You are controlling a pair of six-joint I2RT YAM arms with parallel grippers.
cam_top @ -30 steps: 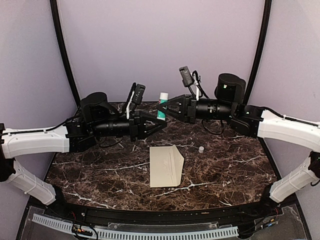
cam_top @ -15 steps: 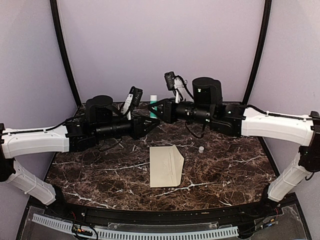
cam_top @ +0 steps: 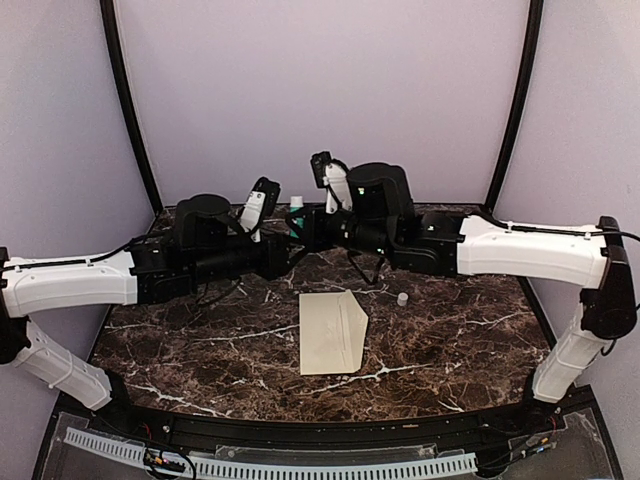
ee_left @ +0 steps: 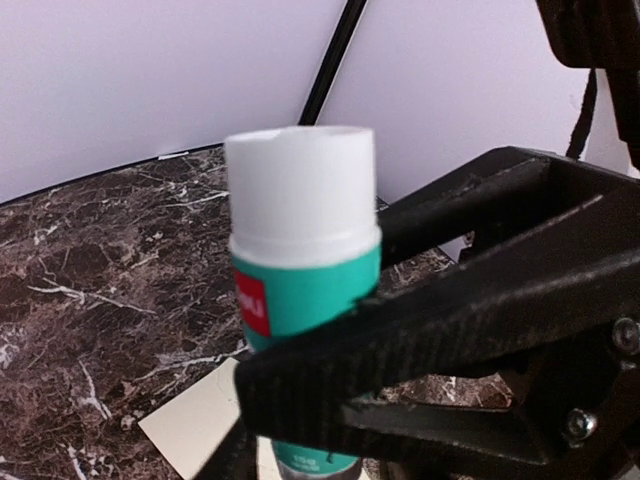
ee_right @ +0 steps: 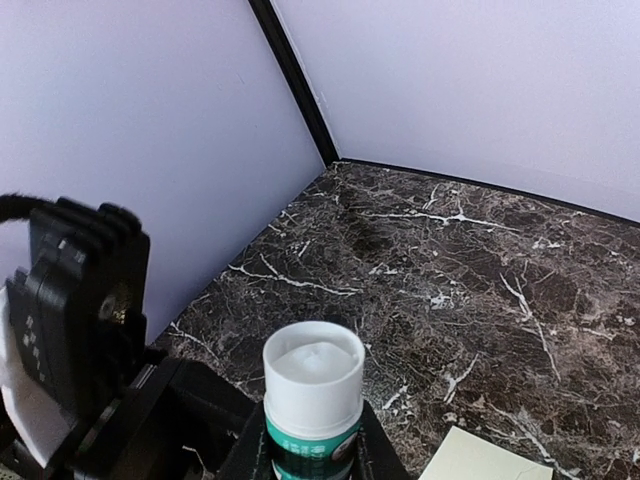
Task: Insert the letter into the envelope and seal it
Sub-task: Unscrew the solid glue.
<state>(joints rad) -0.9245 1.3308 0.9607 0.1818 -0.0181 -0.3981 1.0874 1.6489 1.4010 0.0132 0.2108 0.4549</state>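
Right gripper (ee_right: 312, 455) clenches an uncapped teal glue stick (ee_right: 312, 395) upright above the back of the dark, white-veined marble table (cam_top: 200, 350). Whether the left gripper (cam_top: 283, 254) beside it grasps anything, I cannot tell. The envelope (cam_top: 332, 332) lies flat mid-table, with lilac walls (cam_top: 320, 90) behind.

soft, even, fairly bright light with faint shadows on the desk (cam_top: 200, 340); the glue stick (ee_left: 300, 200) looks slightly blurred up close.

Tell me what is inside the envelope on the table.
Nothing inside shows: the envelope lies flat on the table, its paper covering any content; whether it is filled cannot be told.
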